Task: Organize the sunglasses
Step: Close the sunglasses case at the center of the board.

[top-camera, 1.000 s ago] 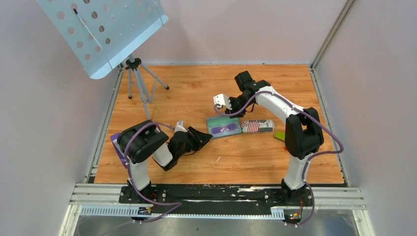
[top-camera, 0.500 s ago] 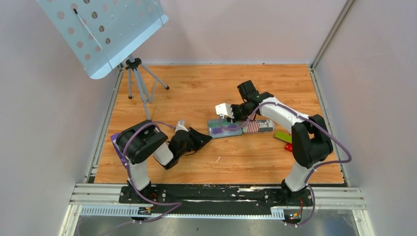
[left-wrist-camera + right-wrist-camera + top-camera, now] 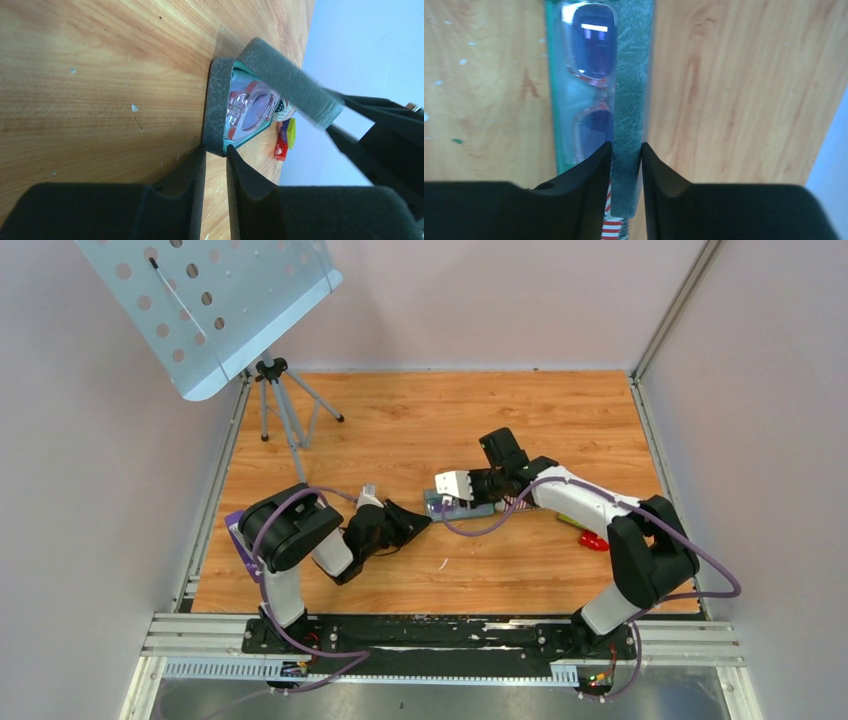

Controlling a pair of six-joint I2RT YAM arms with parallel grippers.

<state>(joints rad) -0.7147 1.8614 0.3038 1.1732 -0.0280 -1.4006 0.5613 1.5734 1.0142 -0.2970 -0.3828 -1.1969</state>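
Near the middle of the wooden surface (image 3: 400, 410) lies the grey case (image 3: 216, 110), its long side running 9 to 3 o'clock and its felt lid (image 3: 629, 75) raised partway over a teal lining. Inside rest the sunglasses (image 3: 591, 75), a small pair with a thin pinkish-purple frame and purple-tinted lenses that read blue under the light, laid flat along the tray. The right claw (image 3: 626, 152) reaches in from 3 o'clock and is closed on the lid's edge, one finger on each face of the felt. The left claw (image 3: 215, 152) lies low at the case's 9 o'clock end, its fingers drawn to a narrow slit with the case's corner right at the tips; whether it pinches that corner I cannot tell. Just at 3 o'clock of the grey case, under the right forearm, sits the flag-patterned case (image 3: 613, 227), mostly hidden. Further toward 4 o'clock lie a green piece (image 3: 568, 519) and a red piece (image 3: 592, 540), near the right arm's elbow. Walls close the surface at 9, 12 and 3 o'clock, and a metal rail (image 3: 440, 640) carrying both arm bases runs along 6 o'clock. Bare wood stretches from the cases toward 12 o'clock, and between the two arms toward 6 o'clock. A music stand (image 3: 210, 305) on a tripod (image 3: 280, 400) occupies the 10 o'clock corner.
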